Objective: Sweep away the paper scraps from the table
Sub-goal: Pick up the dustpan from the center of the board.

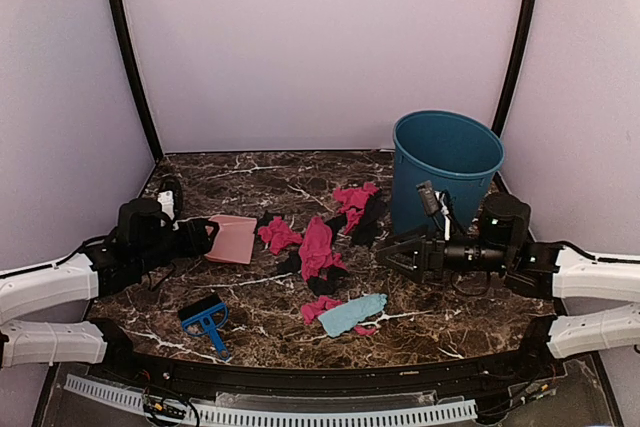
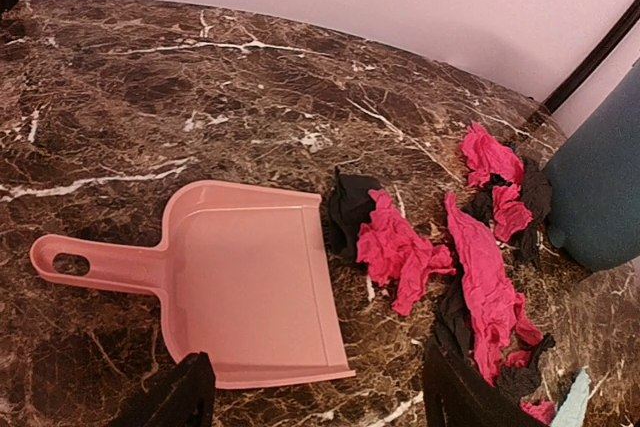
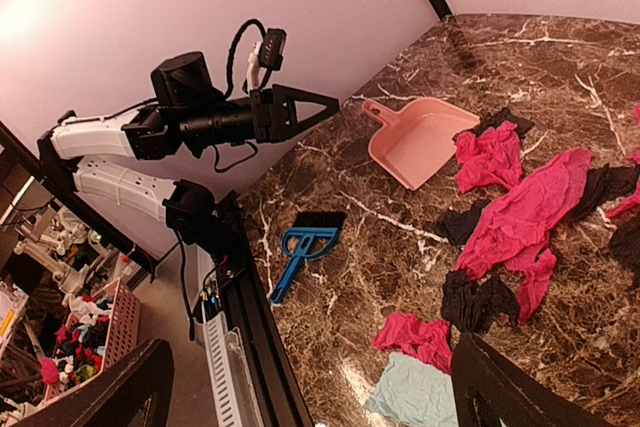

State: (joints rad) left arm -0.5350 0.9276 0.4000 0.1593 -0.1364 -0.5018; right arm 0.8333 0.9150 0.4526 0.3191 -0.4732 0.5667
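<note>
Hovering over the left side of the table (image 1: 250, 172), your left gripper (image 1: 210, 237) has its jaws partly open and nothing between them. It sits close over the pink dustpan (image 1: 235, 240). In the left wrist view its two dark fingertips frame the pan's near edge without touching it. The dustpan lies flat on the marble, its mouth turned toward the paper scraps (image 1: 318, 247).

You find those scraps bunched in the middle of the table, between the dustpan and the blue bin (image 1: 445, 162). They are mostly magenta, with black pieces mixed in. One black piece lies just beside the dustpan's mouth, and a few magenta and black ones lie against the foot of the bin. A light blue scrap (image 1: 352, 314) lies nearer the front edge, touching a magenta one.

Your right gripper (image 1: 385, 254) is opened as far as it goes and is empty. It points left at the pile from in front of the bin. The small blue brush (image 1: 205, 319) lies on the near left of the table, apart from both grippers.
</note>
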